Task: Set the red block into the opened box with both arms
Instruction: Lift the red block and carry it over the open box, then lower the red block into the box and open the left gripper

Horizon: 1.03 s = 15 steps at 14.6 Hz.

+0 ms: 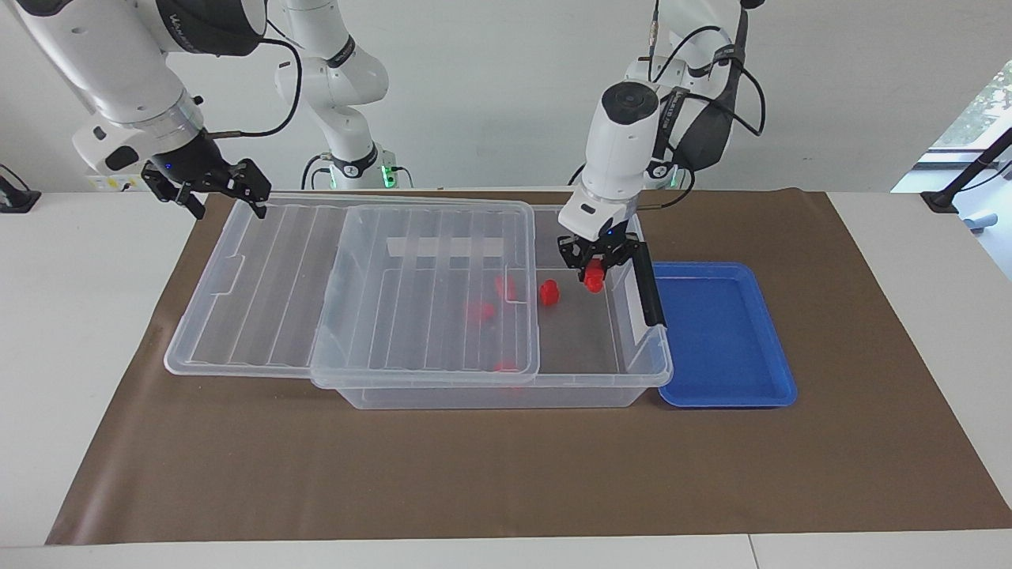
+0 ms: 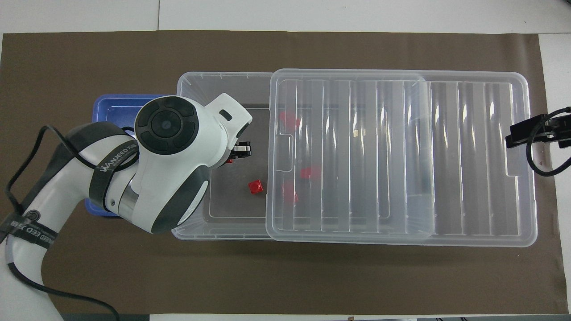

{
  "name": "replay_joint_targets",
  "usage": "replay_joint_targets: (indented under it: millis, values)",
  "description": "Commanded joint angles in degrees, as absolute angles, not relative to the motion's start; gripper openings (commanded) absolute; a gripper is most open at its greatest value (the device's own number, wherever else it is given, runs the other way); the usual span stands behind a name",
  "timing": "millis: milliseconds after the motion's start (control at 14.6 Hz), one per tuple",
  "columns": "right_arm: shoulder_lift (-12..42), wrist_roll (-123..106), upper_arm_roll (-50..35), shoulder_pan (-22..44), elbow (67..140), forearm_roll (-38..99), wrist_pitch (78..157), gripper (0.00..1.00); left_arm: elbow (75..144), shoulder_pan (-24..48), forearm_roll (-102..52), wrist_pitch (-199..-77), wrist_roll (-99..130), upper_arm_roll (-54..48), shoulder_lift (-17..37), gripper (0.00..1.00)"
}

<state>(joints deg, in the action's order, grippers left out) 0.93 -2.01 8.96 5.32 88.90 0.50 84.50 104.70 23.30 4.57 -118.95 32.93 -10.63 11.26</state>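
Observation:
My left gripper (image 1: 594, 269) is shut on a red block (image 1: 594, 276) and hangs over the uncovered end of the clear box (image 1: 644, 371), just inside its black latch (image 1: 648, 284). In the overhead view the left arm covers most of that gripper (image 2: 241, 151), and only a sliver of the held block (image 2: 229, 161) shows. Another red block (image 1: 549, 293) lies on the box floor, and several more show blurred under the ribbed lid (image 1: 261, 276), which is slid toward the right arm's end. My right gripper (image 1: 226, 201) is open at that end of the lid, also seen in the overhead view (image 2: 517, 136).
A shallow blue tray (image 1: 723, 340) sits against the box's latch end, toward the left arm's end of the table. Box and tray rest on a brown mat (image 1: 506, 474). The slid lid overhangs the box by about half its length.

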Motion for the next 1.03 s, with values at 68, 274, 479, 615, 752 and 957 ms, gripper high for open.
replay_joint_targets:
  millis: [68, 274, 479, 615, 752, 957]
  values:
    - [0.2, -1.4, 8.4, 4.9, 90.2, -0.2, 85.8, 1.0, 105.8, 23.2, 8.3, -124.3, 34.1, -9.9, 13.9, 0.0]
    - [0.2, -1.4, 8.4, 4.9, 90.3, -0.2, 85.8, 1.0, 106.0, 22.8, 8.8, -127.3, 34.2, -9.7, 17.2, 0.0]
    - [0.2, -1.4, 8.5, 4.9, 90.3, -0.2, 85.8, 1.0, 108.1, 22.8, 8.8, -131.6, 34.2, -9.7, 18.8, 0.0]
    - [0.2, -1.4, 8.5, 4.9, 90.3, -0.2, 85.8, 1.0, 108.4, 22.7, 9.7, -132.7, 34.1, -9.7, 20.3, 0.0]
    - [0.2, -1.4, 8.6, 4.9, 90.3, -0.2, 85.8, 1.0, 109.1, 21.9, 10.1, -133.2, 33.8, -9.6, 20.3, 0.0]
    - [0.2, -1.4, 8.6, 4.9, 90.3, -0.2, 85.8, 1.0, 110.2, 20.9, 10.1, -135.5, 33.7, -9.6, 20.3, 0.0]
